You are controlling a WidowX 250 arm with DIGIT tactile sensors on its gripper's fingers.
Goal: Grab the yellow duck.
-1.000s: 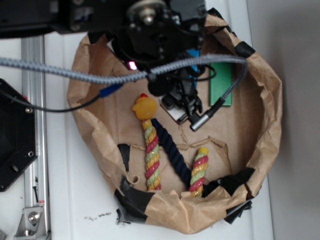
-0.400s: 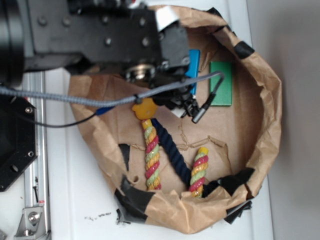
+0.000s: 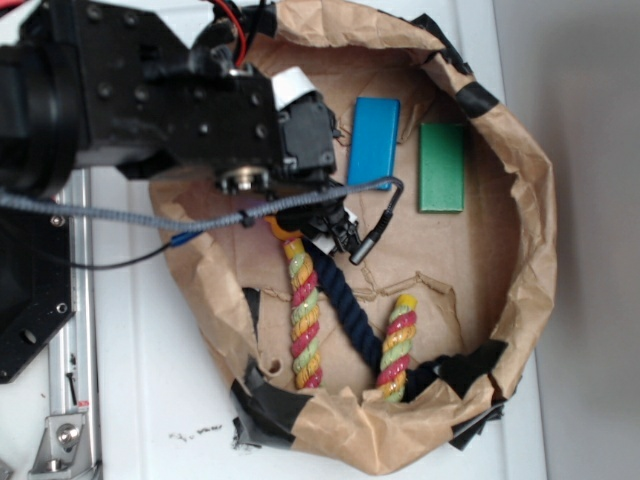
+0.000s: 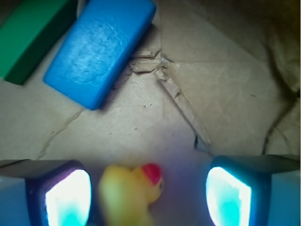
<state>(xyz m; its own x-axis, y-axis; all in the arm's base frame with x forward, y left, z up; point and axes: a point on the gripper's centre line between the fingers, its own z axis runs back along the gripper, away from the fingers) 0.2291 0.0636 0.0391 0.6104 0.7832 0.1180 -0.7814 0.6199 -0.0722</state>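
The yellow duck [image 4: 129, 190] sits between the two fingers of the gripper [image 4: 148, 197], nearer the left-hand pad [image 4: 68, 197] in the wrist view, with a wider gap to the other pad; the jaws stand apart and neither clearly touches it. Its red tuft tilts up and to the right there. In the exterior view only a sliver of the duck [image 3: 284, 229] shows under the arm, and its twisted rope [image 3: 304, 320] runs down the frame from it, so the long axis is roughly vertical. All lies inside a brown paper basin [image 3: 520, 300]. Right of the rope come a dark blue rope [image 3: 345, 310], a short striped rope end [image 3: 397, 345], then a blue block [image 3: 373, 141] and a green block [image 3: 442, 166] near the far wall. Bare paper floor lies between the ropes and the right wall
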